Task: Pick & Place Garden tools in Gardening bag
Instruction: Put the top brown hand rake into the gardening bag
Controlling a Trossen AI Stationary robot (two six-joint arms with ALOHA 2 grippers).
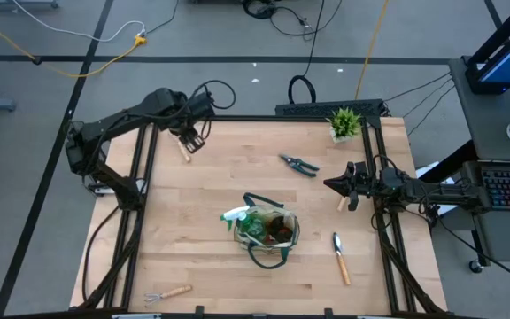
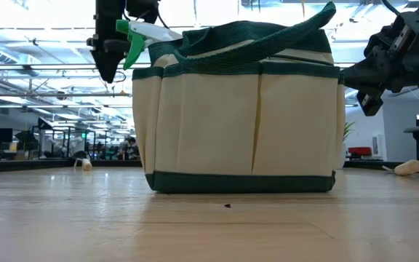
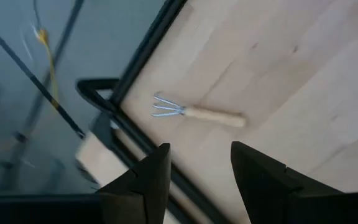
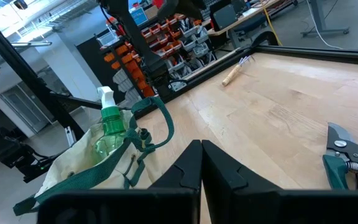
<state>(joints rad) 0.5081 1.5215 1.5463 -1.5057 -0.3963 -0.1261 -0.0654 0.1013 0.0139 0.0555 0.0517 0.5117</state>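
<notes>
Left arm reaches from its base at the table's left edge toward the far-left corner; left gripper (image 1: 189, 139) hangs above the wood there, fingers parted, nothing between them. Directly beneath it lies a wooden-handled fork (image 3: 197, 112), tines toward the table's edge rail, handle flat on the boards.

Right arm extends from the right edge toward centre, held low and roughly level. Right gripper (image 1: 333, 184) sits over the table's right side, fingers pressed together and empty.

Gardening bag (image 1: 266, 229) stands upright just below table centre, handles up. Green spray bottle (image 4: 109, 121) sits in it at the left end, white nozzle sticking out over the rim.

Pruning shears (image 1: 300, 164) lie flat between the bag and the far edge, near the right gripper. Trowel (image 1: 339, 257) lies right of the bag, near the right rail. Small rake (image 1: 167, 292) lies at the near-left corner. Potted plant (image 1: 344, 123) stands at the far-right corner.
</notes>
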